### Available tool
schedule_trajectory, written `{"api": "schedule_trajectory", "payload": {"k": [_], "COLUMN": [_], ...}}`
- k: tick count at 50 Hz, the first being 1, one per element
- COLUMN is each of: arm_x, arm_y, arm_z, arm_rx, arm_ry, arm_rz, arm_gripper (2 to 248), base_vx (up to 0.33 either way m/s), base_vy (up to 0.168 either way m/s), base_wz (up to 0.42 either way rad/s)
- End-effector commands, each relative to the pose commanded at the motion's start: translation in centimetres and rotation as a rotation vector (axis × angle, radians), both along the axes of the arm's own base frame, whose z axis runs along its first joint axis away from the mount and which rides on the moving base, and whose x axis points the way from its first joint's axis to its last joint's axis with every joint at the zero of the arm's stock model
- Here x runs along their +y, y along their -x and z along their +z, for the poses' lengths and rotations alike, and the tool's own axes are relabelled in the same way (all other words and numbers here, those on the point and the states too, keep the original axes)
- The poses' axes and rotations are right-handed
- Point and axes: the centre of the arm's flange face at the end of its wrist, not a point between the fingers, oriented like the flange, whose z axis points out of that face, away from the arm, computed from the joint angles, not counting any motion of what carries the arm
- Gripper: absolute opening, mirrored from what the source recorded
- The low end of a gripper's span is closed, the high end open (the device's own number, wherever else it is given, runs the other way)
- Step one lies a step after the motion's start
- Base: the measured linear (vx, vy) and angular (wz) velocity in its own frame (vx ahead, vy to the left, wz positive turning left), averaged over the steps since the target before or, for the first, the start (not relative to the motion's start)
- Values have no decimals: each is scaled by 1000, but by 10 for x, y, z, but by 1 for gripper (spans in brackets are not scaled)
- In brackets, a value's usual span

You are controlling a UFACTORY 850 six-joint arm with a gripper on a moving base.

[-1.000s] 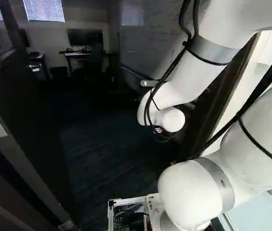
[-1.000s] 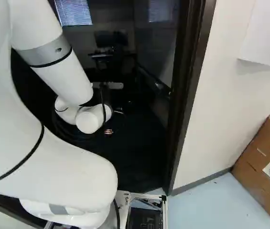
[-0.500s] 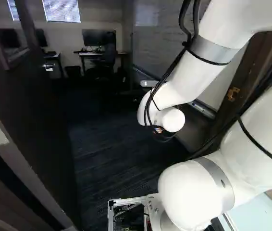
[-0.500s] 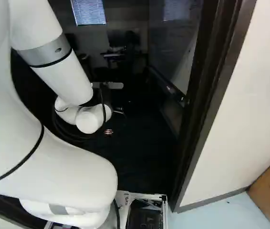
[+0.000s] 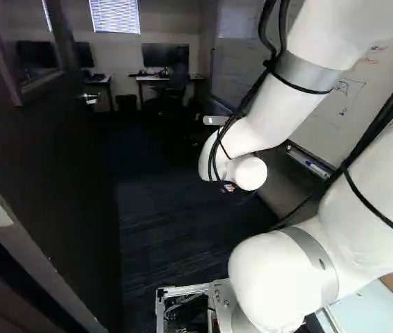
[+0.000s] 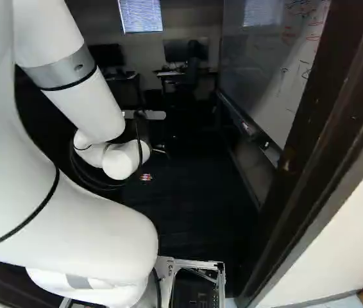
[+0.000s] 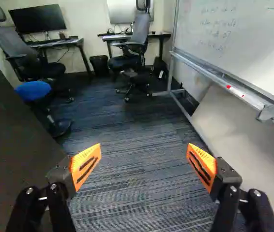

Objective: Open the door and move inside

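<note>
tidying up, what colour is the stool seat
The stool seat is blue, clearest in the wrist view.

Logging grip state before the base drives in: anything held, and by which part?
Nothing is held: the gripper's fingers stand wide apart, with only carpet in view between them.

No readable text; handwriting point(image 7: 218, 22) on whiteboard point(image 7: 258, 53) too small.

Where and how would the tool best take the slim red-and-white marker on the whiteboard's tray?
Probably by its middle, from above, the tool straddling its width: the marker is slim and lies lengthwise along the silver metal tray, with the whiteboard rising close behind.
</note>
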Motion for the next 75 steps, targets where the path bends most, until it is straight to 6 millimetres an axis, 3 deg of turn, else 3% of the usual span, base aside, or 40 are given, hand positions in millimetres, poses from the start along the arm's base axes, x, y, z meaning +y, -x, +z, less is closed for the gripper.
{"api": "schedule_trajectory", "payload": {"k": [40, 75], "arm_x": [0, 0], "arm_y": [0, 0], "arm_z": [0, 0], "arm_rx": [0, 0], "arm_ry": [0, 0], "arm_rz": [0, 0], "arm_gripper": [247, 247], "base_vx": [151, 188], "base_vy": [40, 10], "base_wz": [187, 16]}}
